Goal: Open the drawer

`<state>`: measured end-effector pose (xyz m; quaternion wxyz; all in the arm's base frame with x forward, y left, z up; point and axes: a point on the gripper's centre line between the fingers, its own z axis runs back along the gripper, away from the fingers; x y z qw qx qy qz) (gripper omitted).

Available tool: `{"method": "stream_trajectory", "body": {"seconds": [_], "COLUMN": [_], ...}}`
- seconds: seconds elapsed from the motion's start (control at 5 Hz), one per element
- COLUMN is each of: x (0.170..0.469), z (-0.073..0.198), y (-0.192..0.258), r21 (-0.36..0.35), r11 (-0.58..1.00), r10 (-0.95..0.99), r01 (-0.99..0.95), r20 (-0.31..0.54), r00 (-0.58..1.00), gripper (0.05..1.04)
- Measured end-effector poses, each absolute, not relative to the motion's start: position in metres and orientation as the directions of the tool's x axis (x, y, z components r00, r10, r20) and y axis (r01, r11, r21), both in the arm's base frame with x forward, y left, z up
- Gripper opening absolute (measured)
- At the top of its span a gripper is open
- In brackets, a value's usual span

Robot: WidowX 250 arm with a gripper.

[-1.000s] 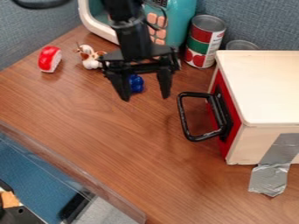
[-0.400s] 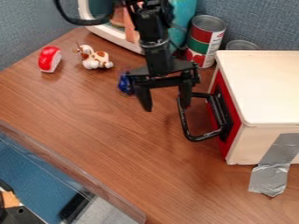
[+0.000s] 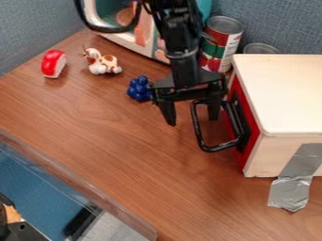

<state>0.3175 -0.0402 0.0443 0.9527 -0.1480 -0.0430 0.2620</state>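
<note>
Black pincer (image 3: 193,120) spread open at the drawer handle (image 3: 200,134)

Your pincer has its two fingers apart with nothing between them that you can see gripped; they point down astride the handle's outer bar, one outside the loop, the other over its opening. You cannot tell whether either touches the metal, or how deep the second reaches. Part of the handle's upper end is hidden by that finger.

Your arm (image 3: 182,56) comes in from the top edge, its upper part cut off, and hangs down with a slight lean toward the box. Just right of the pincer, the red drawer front (image 3: 252,129) looks shut in the pale wooden box (image 3: 283,94), which runs off the right edge. Grey tape (image 3: 291,188) joins the box to the wooden surface (image 3: 157,174).

Beside the pincer you have a blue bumpy toy (image 3: 138,88). Farther out, the arm partly covers a can (image 3: 220,40) and a teal-and-white toy appliance (image 3: 118,34); the box hides most of another can (image 3: 260,48). A spotted toy animal (image 3: 102,63) and a red-and-white piece (image 3: 53,63) lie toward the upper left.
</note>
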Motion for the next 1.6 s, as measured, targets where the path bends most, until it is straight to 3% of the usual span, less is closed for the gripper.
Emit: {"method": "stream_trajectory", "body": {"seconds": [0.4,0.6,0.8,1.0,1.6], "x": [0.323,0.321,0.315,0.305,0.274], "z": [0.017,0.016,0.018,0.030,0.039], "y": [-0.047,-0.045,-0.043,-0.033,0.005], "r21": [-0.274,-0.235,-0.177,-0.143,-0.060], "r11": [0.827,0.846,0.870,0.878,0.867], "r10": [0.503,0.489,0.468,0.465,0.497], "r01": [-0.491,-0.478,-0.461,-0.458,-0.495], "r20": [-0.027,-0.015,-0.003,0.017,0.015], "r00": [0.864,0.872,0.884,0.885,0.868], "gripper": [0.956,0.734,0.370,0.189,0.150]}}
